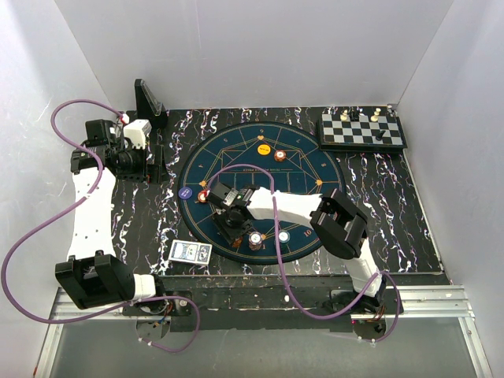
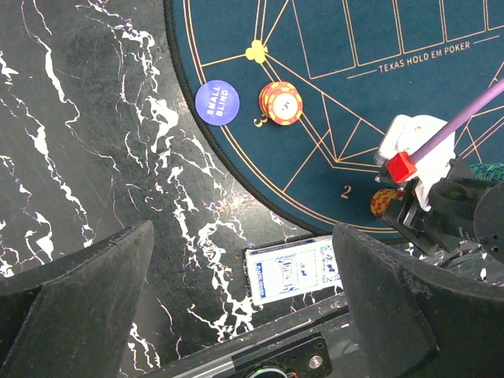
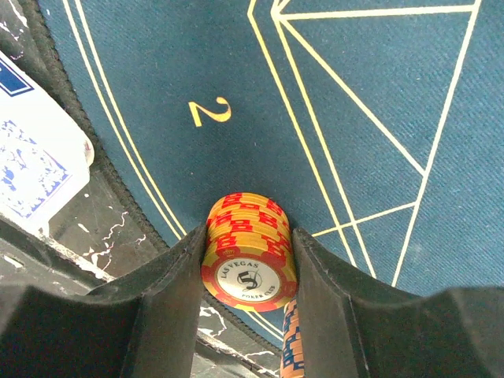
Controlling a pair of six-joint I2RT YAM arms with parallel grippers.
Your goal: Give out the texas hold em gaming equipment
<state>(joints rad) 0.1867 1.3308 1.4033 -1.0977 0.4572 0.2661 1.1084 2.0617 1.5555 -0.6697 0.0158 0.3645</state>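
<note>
Right gripper [image 3: 249, 240] is low over the near-left rim of the round Texas Hold'em mat [image 1: 303, 169]. Its fingers [image 3: 169, 291] are clamped on both sides of an orange-and-red chip stack [image 3: 246, 272], which sits by the gold "2" just inside the mat edge. The top chip reads "Las Vegas Poker Club". Left gripper [image 2: 242, 231] hovers over the marbled black table [image 1: 142, 220] at far left, fingers spread wide, holding nothing. The blue-backed card deck [image 1: 190, 251] lies flat on the table just off the mat's near-left edge. The blue "small blind" chip [image 2: 216, 101] lies at the mat's left rim, with a second orange stack [image 2: 281, 103] just right of it. Two chips [image 1: 272, 152] sit far on the mat and two more [image 1: 256, 239] lie near. The chessboard [image 1: 362, 132] is in the far-right corner.
</note>
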